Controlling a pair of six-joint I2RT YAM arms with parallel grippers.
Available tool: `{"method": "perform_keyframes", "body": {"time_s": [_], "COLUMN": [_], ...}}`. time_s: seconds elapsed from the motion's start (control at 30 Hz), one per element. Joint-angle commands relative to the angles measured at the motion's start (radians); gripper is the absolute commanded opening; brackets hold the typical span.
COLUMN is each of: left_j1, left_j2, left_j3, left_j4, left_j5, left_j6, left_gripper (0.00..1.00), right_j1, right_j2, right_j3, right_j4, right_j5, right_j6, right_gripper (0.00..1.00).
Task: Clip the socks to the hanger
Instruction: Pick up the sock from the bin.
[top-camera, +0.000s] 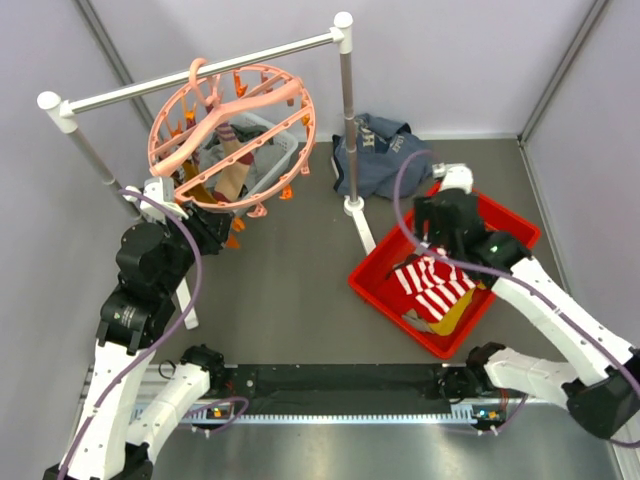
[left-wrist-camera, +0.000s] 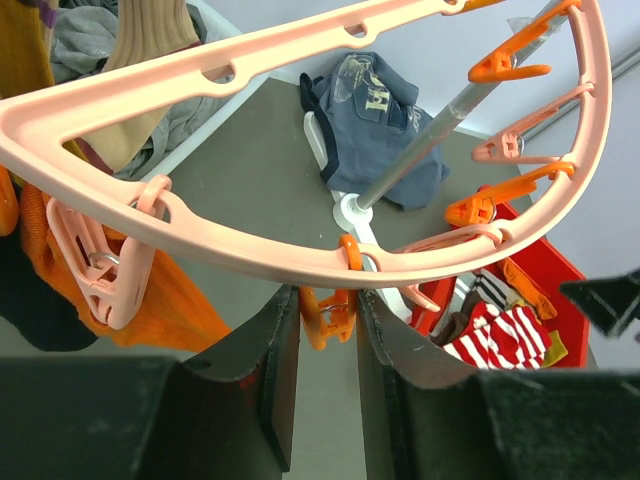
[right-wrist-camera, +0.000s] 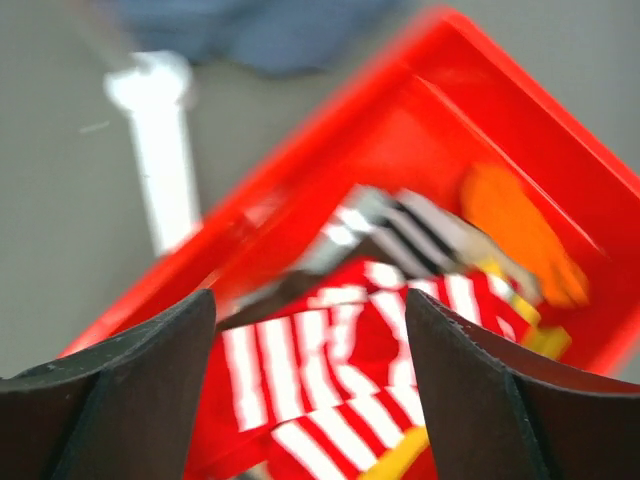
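Black fingers (left-wrist-camera: 285, 360) of the left gripper (left-wrist-camera: 328, 298) are filling the foreground of the left wrist view and are pinching an orange clip peg (left-wrist-camera: 330, 318) between them, the jaws standing narrow with the peg spanning the gap. This peg is hanging from the near rim of the salmon-pink hanger (left-wrist-camera: 250, 262), whose ring is tilting upward away from the fingers. Just left of the grip, a pink peg (left-wrist-camera: 100, 270) is dangling in front of an orange sock (left-wrist-camera: 170, 300) that is hanging from the ring. Beyond, the hanger is hooking over the white-and-grey rail stand (top-camera: 200, 72), and a navy garment (top-camera: 380, 150) is lying on the table (top-camera: 290, 290) behind the stand's foot. On the other side, the right gripper (right-wrist-camera: 310, 300) is hovering with its jaws spread wide and nothing between them, directly above the red-and-white striped socks (right-wrist-camera: 330, 370). These are lying in a red bin (right-wrist-camera: 440, 110) beside another orange sock (right-wrist-camera: 520, 230); this view is blurring.
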Motion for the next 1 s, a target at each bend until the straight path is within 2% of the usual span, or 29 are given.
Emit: {"method": "perform_keyframes", "body": {"time_s": [0.0,0.03,0.17,0.27,0.47,0.6,0.8,0.97], "left_j1": [-0.001,-0.001,-0.001,-0.001,-0.001,0.001,-0.002,-0.002], "left_j2": [-0.005,-0.008,-0.011,-0.014,-0.022,-0.027,-0.025,-0.027], "left_j3": [-0.013,-0.013,-0.015,-0.015,-0.016,-0.024,-0.03,-0.032], "left_j4": [0.032,0.032,0.032,0.036,0.041,0.046,0.05,0.05], "left_j5": [-0.013,-0.01,-0.021,-0.018,-0.015,-0.018,-0.016,-0.015], "left_j6": [0.022,0.024,0.031,0.028,0.019,0.02,0.027,0.025], "left_gripper": [0.0,0.0,0.0,0.0,0.0,0.0,0.0,0.0], "right_j1": [-0.272,-0.373,-0.527,-0.595,-0.694,-0.756,-0.822,-0.831], "right_j2": [-0.002,0.02,0.134,0.26,0.51,0.602,0.682,0.711], "right_j3": [-0.049,-0.057,-0.072,-0.043,0.067,0.089,0.078,0.072], "right_j4": [-0.005,0.038,0.131,0.194,0.221,0.231,0.271,0.274], "right_j5": [-0.19,-0.223,-0.251,-0.26,-0.294,-0.364,-0.419,-0.443], "right_j6": [0.075,0.072,0.072,0.053,0.006,0.001,-0.005,-0.014], "right_gripper": [0.73,0.72,0.68,0.65,0.54,0.49,0.47,0.43]}}
